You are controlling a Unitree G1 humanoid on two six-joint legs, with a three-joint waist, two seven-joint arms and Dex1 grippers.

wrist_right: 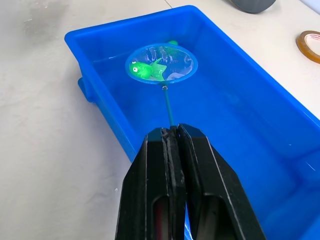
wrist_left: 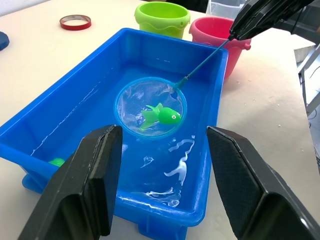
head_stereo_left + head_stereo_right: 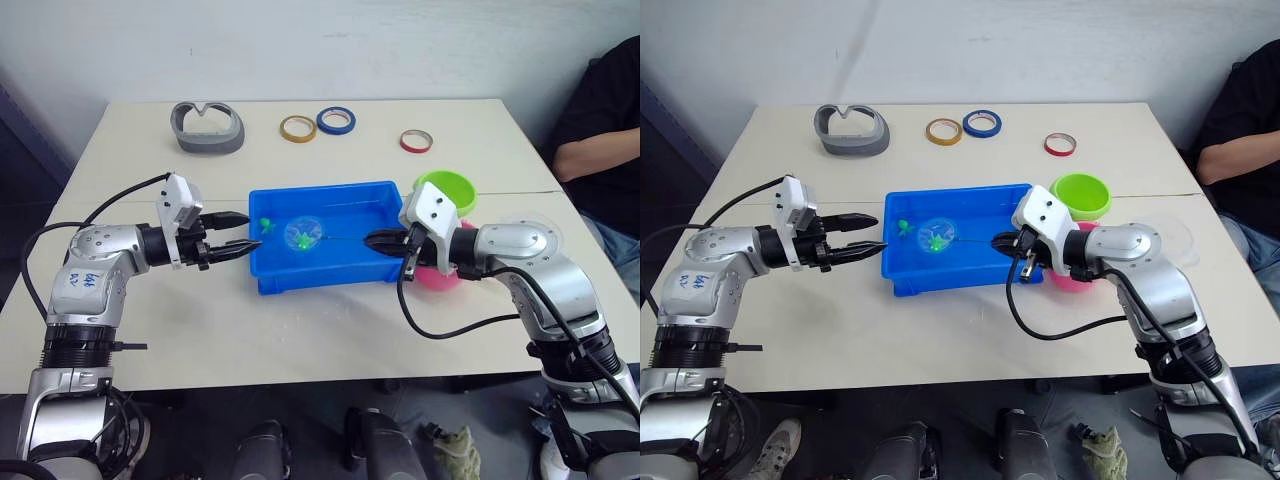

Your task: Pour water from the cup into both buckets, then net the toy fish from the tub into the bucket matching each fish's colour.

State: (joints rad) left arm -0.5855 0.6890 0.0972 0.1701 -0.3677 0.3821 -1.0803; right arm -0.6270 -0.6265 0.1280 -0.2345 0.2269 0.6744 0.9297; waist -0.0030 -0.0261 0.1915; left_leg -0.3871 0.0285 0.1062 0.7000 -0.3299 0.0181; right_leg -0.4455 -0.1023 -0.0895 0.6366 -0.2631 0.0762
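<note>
A green toy fish (image 2: 161, 115) lies inside the small round net (image 2: 151, 106) in the blue tub (image 3: 268, 276) of water. The right gripper (image 1: 173, 134) is clamped on the net's handle; the left gripper (image 3: 240, 233) waits spread apart beside the tub. The lime bucket (image 3: 447, 187) and pink bucket (image 2: 218, 31) stand just beyond; carrying this fish and the other green one in the tub to the lime bucket appears to be what remains.

The tub (image 3: 325, 272) is bright blue and holds a green fish (image 2: 161, 115) inside a small net (image 2: 150, 106) with a blue ring and teal handle. At its 2 o'clock stand a lime green bucket (image 3: 447, 188) and a pink bucket (image 2: 220, 38). On the cream desk (image 3: 300, 330) lie yellow (image 3: 297, 128), blue (image 3: 336, 121) and red (image 3: 416, 141) tape rolls.
</note>
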